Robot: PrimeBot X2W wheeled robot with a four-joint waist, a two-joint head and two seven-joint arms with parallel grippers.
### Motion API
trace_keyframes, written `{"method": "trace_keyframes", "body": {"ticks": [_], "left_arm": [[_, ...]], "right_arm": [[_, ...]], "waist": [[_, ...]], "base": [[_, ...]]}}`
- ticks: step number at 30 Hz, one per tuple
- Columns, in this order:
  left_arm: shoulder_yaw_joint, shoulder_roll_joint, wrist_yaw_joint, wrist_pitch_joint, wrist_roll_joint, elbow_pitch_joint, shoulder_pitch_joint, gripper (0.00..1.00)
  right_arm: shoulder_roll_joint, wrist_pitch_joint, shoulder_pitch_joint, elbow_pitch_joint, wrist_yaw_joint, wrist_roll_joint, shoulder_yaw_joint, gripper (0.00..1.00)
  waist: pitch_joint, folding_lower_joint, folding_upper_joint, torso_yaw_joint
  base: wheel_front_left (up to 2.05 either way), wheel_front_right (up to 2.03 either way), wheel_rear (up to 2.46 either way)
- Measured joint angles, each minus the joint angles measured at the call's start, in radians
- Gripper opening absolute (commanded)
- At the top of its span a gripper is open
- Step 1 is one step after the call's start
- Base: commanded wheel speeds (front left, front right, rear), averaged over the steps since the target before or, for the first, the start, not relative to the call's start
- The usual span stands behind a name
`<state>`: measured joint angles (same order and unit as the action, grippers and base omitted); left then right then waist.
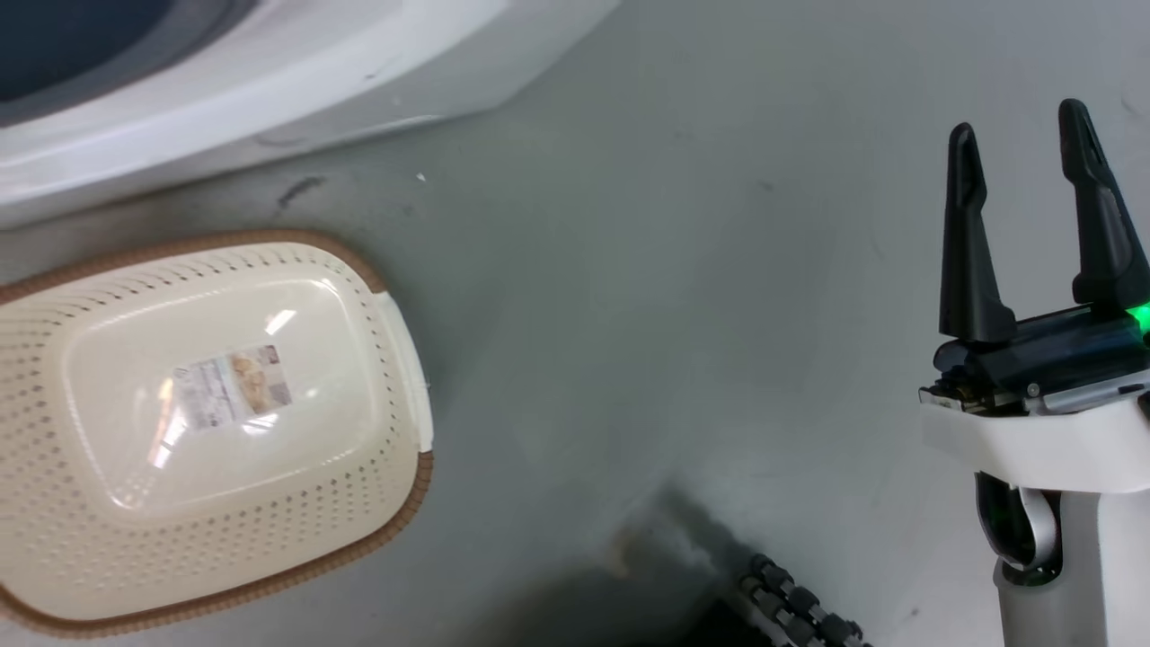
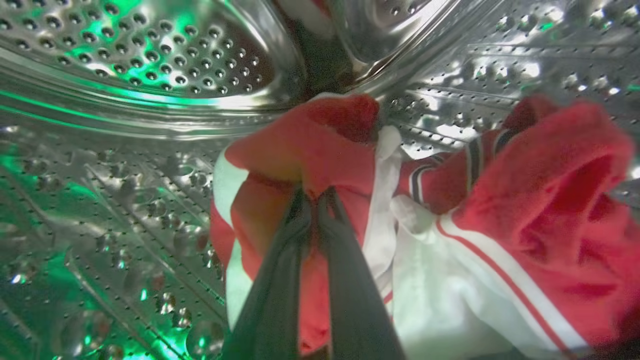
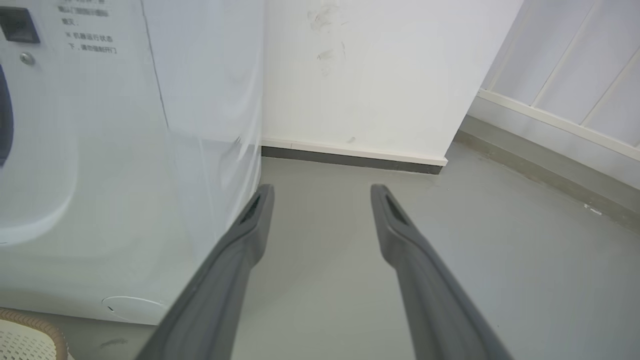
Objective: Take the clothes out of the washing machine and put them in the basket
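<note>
While the basket sits on the grey floor just before the washing machine, the right gripper hangs off to one side over the floor, fingers spread wide. Along the left wrist, the left gripper is inside the steel drum, its fingers pressed together on a fold of the red clothes, which lie heaped on the drum wall. Along the right wrist, the parted fingers point over floor beside the machine, the basket's rim at lower left.

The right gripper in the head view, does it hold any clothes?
No, the right gripper stands open and bare, with grey floor showing through its gap.
</note>
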<state>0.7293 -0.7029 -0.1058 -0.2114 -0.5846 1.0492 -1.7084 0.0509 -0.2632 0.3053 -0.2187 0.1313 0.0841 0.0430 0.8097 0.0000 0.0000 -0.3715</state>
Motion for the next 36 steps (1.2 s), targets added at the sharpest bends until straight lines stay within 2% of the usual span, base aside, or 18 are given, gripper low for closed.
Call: {"method": "trace_keyframes", "body": {"ticks": [8,17,22,27,36], "left_arm": [[-0.02,0.083,-0.009,0.176,-0.063,0.056,0.163,0.0],[0.001,0.15,-0.018,0.388,-0.08,0.056,0.358,0.0],[-0.007,0.197,-0.016,0.452,-0.104,0.032,0.477,0.0],[-0.033,0.222,0.019,0.471,-0.111,-0.071,0.585,0.0],[-0.136,0.188,0.144,0.472,-0.033,-0.495,0.856,0.0]], "right_arm": [[0.0,0.0,-0.02,0.028,0.0,-0.035,-0.031,1.0],[0.0,0.0,-0.07,0.059,0.0,-0.067,-0.048,1.0],[0.0,0.0,-0.104,0.072,0.0,-0.077,-0.06,1.0],[0.0,0.0,-0.134,0.089,0.0,-0.084,-0.065,1.0],[0.0,0.0,-0.186,0.094,0.0,-0.068,-0.076,1.0]], "waist": [[-0.123,0.0,0.0,0.059],[-0.284,-0.0002,0.0,0.116],[-0.38,-0.0002,0.0,0.149],[-0.472,-0.0003,0.0,0.183],[-0.601,-0.0003,0.0,0.243]], "base": [[0.0,0.0,0.0],[0.0,0.0,0.0],[0.0,0.0,0.0],[0.0,0.0,0.0],[0.0,0.0,0.0]]}}
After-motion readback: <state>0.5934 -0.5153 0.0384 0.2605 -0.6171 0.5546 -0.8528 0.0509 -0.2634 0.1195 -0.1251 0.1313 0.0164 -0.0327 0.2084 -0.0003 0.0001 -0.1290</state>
